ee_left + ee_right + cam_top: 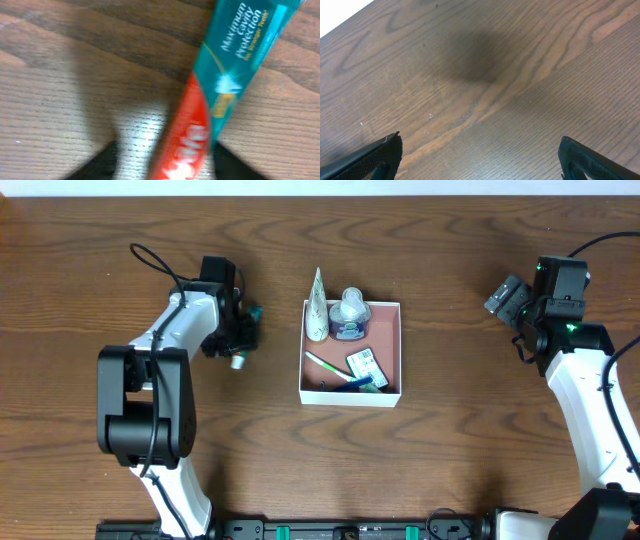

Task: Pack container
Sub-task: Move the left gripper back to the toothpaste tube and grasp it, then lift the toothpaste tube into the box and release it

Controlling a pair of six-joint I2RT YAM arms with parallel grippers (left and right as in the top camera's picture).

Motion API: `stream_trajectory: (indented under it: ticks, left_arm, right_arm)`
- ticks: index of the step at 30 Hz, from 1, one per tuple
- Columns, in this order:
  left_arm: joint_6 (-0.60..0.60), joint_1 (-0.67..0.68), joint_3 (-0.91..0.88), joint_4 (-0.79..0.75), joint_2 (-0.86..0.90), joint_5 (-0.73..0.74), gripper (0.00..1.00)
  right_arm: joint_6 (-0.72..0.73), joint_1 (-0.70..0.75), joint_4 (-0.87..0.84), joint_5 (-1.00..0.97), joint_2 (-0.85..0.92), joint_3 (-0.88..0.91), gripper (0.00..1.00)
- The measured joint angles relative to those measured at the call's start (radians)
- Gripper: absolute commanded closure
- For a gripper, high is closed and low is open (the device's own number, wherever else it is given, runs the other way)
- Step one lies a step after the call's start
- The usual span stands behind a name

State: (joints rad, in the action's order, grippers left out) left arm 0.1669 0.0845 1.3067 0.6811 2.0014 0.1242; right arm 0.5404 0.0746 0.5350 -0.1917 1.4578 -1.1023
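Toothpaste tube (215, 90) clamped in left gripper (165, 155) | right gripper (480, 155) wide apart

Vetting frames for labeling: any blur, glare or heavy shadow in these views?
Left wrist: toothpaste tube close and soft, its red end smeared, glare patch on the table beside it. Right wrist: table grain fairly sharp, one dark shadow blotch, the fingertips cropped at the bottom corners. Overhead: evenly lit, container sharp.

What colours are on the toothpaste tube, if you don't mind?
Teal and red with white lettering; toothpaste tube shows best in left wrist view.
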Motion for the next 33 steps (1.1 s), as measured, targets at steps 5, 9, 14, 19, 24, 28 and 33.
stream_trajectory:
  ticks: [5, 9, 14, 19, 24, 28, 33]
  left_arm:
    - [-0.013, 0.023, 0.0, 0.0, 0.0, 0.0, 0.81]
    - [-0.015, 0.03, 0.0, 0.0, 0.0, 0.0, 0.81]
    - [-0.015, 0.03, 0.002, 0.021, -0.001, 0.0, 0.81]
    - [-0.015, 0.03, 0.002, 0.061, -0.05, 0.0, 0.81]
    - [-0.019, 0.03, 0.002, 0.112, -0.217, 0.008, 0.81]
    - [-0.071, 0.032, 0.002, 0.146, -0.397, 0.056, 0.81]
    - [-0.225, 0.082, 0.002, 0.153, -0.602, 0.166, 0.81]
  right_arm:
    - [0.0, 0.0, 0.0, 0.0, 0.0, 0.0, 0.01]
    - [0.0, 0.0, 0.0, 0.0, 0.0, 0.0, 0.01]
    - [0.0, 0.0, 0.0, 0.0, 0.0, 0.0, 0.01]
    - [0.0, 0.0, 0.0, 0.0, 0.0, 0.0, 0.01]
    - [0.0, 0.0, 0.0, 0.0, 0.0, 0.0, 0.01]
    - [0.0, 0.0, 0.0, 0.0, 0.0, 0.0, 0.01]
    - [0.0, 0.0, 0.0, 0.0, 0.0, 0.0, 0.01]
